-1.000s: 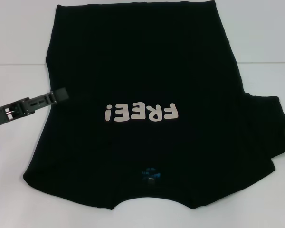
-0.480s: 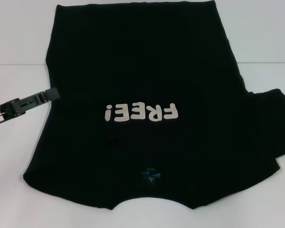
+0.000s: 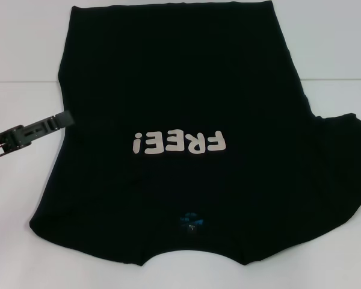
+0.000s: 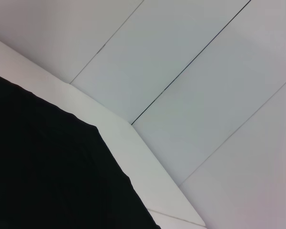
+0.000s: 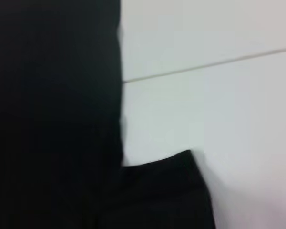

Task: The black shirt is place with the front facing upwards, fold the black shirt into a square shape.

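One sleeve looks tucked in so far: black shirt [image 3: 180,120] lies flat mid-surface [image 3: 24,198], collar at the near edge. Left pincer [image 3: 63,119] hangs open above its left side, holding nothing. Next: fold right sleeve [image 3: 343,156].

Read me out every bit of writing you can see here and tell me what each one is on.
"FREE!" in chunky off-white letters, upside down in the head view, on the chest of the black shirt, at.
Small blue neck label inside the collar: something is printed on it, but it is too small to read.
No writing shows in either wrist view.
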Robot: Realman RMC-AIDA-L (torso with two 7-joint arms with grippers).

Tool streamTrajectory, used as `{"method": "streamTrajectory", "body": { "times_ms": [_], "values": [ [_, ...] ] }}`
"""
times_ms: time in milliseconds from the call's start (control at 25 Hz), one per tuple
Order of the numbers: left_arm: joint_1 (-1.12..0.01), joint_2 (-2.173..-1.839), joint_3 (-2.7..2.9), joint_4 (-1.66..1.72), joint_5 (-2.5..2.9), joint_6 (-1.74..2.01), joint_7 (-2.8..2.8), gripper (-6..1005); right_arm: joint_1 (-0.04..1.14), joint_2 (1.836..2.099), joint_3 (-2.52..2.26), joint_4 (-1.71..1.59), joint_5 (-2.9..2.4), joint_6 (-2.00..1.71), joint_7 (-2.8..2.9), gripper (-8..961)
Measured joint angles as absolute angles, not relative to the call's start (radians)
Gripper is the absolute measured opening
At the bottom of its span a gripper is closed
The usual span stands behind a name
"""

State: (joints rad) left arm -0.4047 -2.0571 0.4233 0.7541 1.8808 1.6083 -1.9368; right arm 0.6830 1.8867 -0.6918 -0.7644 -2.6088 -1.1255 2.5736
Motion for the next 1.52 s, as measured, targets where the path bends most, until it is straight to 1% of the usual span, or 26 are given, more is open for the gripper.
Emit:
{"method": "streamTrajectory", "body": {
  "times_ms": [320,440,520,680,880,1080,1240,1400,1520],
  "values": [
    [-0.405,-2.057,0.423,0.757,1.88,1.609,-1.942,809,0.692,1.891,-0.649,-0.841,-2.558,-1.271,2.573,22],
    [-0.406,-2.057,0.423,0.757,1.878,1.606,-1.942,808,0.702,1.898,-0.655,-0.851,-2.496,-1.32,2.565,23],
    [-0.407,-2.057,0.423,0.757,1.878,1.603,-1.942,807,0.723,1.91,-0.67,-0.848,-2.479,-1.331,2.562,23],
    [-0.411,-2.057,0.405,0.755,1.877,1.606,-1.94,807,0.773,1.942,-0.731,-0.836,-2.479,-1.336,2.567,25],
    [-0.41,-2.056,0.398,0.753,1.877,1.605,-1.937,808,0.837,1.973,-0.793,-0.77,-2.481,-1.301,2.569,26],
    [-0.406,-2.056,0.395,0.752,1.876,1.597,-1.933,808,0.874,1.999,-0.831,-0.69,-2.478,-1.217,2.559,28],
    [-0.406,-2.054,0.385,0.752,1.876,1.595,-1.933,808,0.87,1.999,-0.826,-0.668,-2.449,-1.189,2.545,30],
    [-0.403,-2.049,0.383,0.752,1.876,1.604,-1.938,809,0.835,1.978,-0.805,-0.67,-2.328,-1.204,2.485,31],
    [-0.392,-2.04,0.383,0.754,1.876,1.624,-1.956,809,0.801,1.955,-0.778,-0.665,-2.222,-1.224,2.444,159]
  ]
}}
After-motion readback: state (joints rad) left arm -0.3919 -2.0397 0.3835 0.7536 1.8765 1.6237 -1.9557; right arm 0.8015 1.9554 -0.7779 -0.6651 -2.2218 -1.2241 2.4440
